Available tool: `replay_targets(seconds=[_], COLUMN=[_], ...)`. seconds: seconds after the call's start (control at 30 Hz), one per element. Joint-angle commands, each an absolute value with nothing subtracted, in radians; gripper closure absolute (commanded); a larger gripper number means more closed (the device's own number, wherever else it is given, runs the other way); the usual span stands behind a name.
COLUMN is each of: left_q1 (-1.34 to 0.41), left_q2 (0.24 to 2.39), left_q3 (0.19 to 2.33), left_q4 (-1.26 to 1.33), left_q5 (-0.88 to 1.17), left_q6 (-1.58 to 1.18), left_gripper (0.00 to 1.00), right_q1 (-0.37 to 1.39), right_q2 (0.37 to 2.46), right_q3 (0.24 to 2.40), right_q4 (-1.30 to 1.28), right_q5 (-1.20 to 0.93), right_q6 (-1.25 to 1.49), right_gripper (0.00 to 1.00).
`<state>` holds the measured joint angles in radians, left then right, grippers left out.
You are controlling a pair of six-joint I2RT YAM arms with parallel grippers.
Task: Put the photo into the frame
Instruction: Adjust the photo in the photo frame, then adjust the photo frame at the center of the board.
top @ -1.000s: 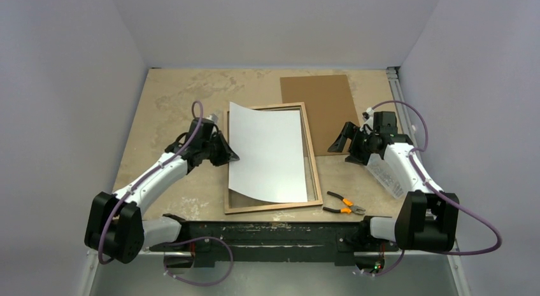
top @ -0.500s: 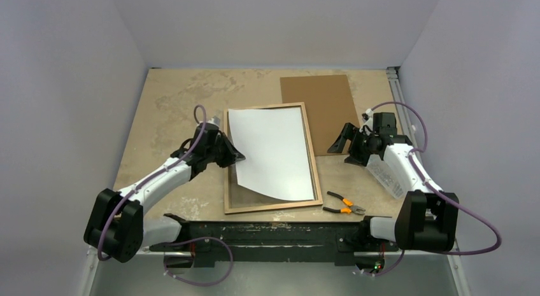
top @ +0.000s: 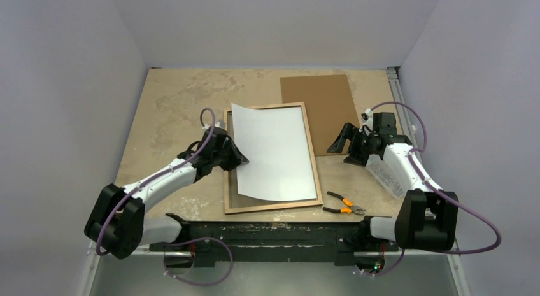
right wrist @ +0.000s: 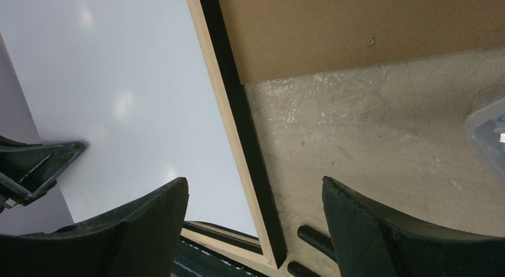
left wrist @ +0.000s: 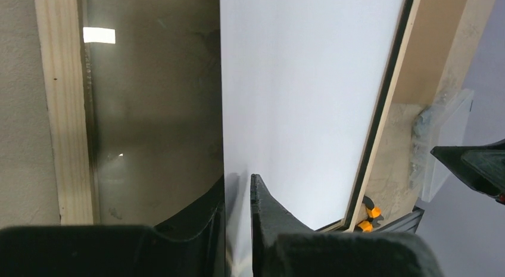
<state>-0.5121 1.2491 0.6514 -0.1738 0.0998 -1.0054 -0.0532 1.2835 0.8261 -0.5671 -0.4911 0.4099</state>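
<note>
- Photo (top: pixel 275 153) lies white side up across the frame (top: pixel 274 207), with its left edge loose between the parting fingers of the left gripper (top: pixel 241 161).
- In the left wrist view the two black fingers (left wrist: pixel 265 211) stand almost together, and the sheet's edge (left wrist: pixel 304 98) runs into the thin slit between them, but this gripper is opening to release the photo.
- Ahead of the left gripper the sheet reaches the frame's right rail; its opposite edge lies along the black inner lip of that rail.
- Below and to the left of these fingers, a strip of bare clear pane (left wrist: pixel 155 110) shows between the sheet and the nearer wood-coloured rail.
- From above, the photo sits slightly askew in the frame, and its far left corner lies over the far rail.
- The right gripper (top: pixel 341 153) hovers just beside the frame's right rail with its fingers spread wide and nothing between them (right wrist: pixel 253 183).
- Beneath the right gripper are the right rail (right wrist: pixel 235 128) and bare table (right wrist: pixel 369 128). The brown backing board (right wrist: pixel 357 27) lies ahead of it, and the white sheet (right wrist: pixel 119 92) is to its left.
- Pliers with orange handles (top: pixel 344 204) lie on the table on the near side of the right gripper, off the frame's near right corner.
</note>
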Motion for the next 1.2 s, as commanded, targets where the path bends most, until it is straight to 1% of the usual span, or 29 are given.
replay_targets(seconds=[0.0,0.03,0.1,0.2,0.23,0.43,0.6,0.67,0.77,1.0,1.17], left_q1=[-0.516,-0.518,-0.522,-0.535,-0.545,-0.597,-0.647,-0.656,-0.656,-0.655,-0.655], left_q2=[1.261,1.267,1.282,1.313,1.323,1.358,1.39,1.393,1.373,1.282,1.259], left_q3=[0.716,0.731,0.773,0.835,0.87,0.992,1.08,1.098,1.083,0.999,1.007], left_q4=[-0.231,-0.259,-0.321,-0.427,-0.466,-0.677,-0.871,-0.913,-0.877,-0.703,-0.7], left_q5=[0.055,0.047,0.022,-0.03,-0.055,-0.251,-0.474,-0.51,-0.48,-0.315,-0.295], left_q6=[-0.961,-0.948,-0.921,-0.879,-0.868,-0.823,-0.855,-0.864,-0.86,-0.823,-0.813], left_gripper=[0.73,0.59,0.36,0.24,0.22,0.18,0.17,0.17,0.18,0.18,0.19], right_q1=[-0.052,-0.051,-0.05,-0.046,-0.044,-0.008,0.089,0.131,0.185,0.307,0.386], right_q2=[1.286,1.287,1.295,1.304,1.307,1.337,1.383,1.404,1.441,1.565,1.655], right_q3=[0.821,0.821,0.826,0.829,0.828,0.819,0.824,0.824,0.825,0.888,0.953], right_q4=[-0.546,-0.546,-0.551,-0.558,-0.557,-0.545,-0.523,-0.498,-0.447,-0.374,-0.34], right_q5=[-0.516,-0.516,-0.514,-0.513,-0.514,-0.496,-0.447,-0.433,-0.438,-0.425,-0.419], right_q6=[0.394,0.391,0.381,0.369,0.367,0.372,0.395,0.419,0.464,0.536,0.575], right_gripper=[0.18,0.18,0.18,0.19,0.19,0.18,0.19,0.19,0.2,0.21,0.22])
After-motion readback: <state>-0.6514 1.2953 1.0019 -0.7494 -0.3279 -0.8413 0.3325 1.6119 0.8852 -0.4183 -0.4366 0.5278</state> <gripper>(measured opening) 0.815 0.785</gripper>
